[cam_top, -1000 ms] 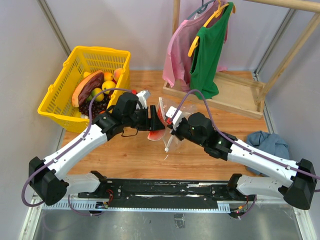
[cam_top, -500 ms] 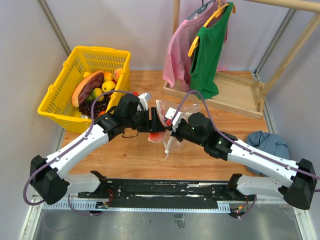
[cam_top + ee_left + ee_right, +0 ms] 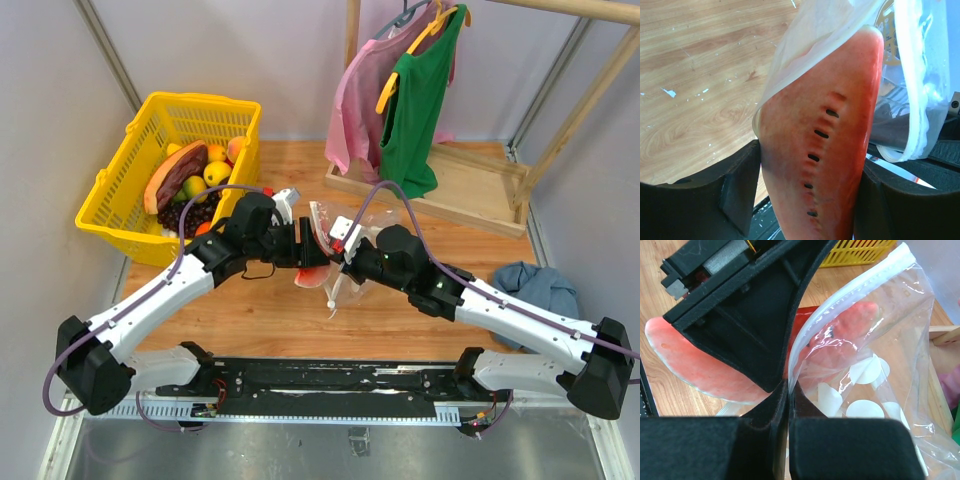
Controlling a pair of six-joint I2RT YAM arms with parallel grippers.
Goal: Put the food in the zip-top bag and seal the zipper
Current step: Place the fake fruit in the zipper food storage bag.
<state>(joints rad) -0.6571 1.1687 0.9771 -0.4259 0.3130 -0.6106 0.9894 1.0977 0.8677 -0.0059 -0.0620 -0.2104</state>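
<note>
Where right gripper (image 3: 788,395) pinches bag (image 3: 880,340), film half-veils watermelon (image 3: 825,125) clamped by left gripper (image 3: 810,192)

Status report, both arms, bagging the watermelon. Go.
Left gripper clamped on watermelon slice, tip inside zip-top bag mouth. Right gripper shut on the bag's rim by the zipper, holding it up. Bag unsealed; nothing blocking.

Red watermelon slice (image 3: 820,140), clear white-spotted bag (image 3: 890,345), yellow basket (image 3: 110,220)
</note>
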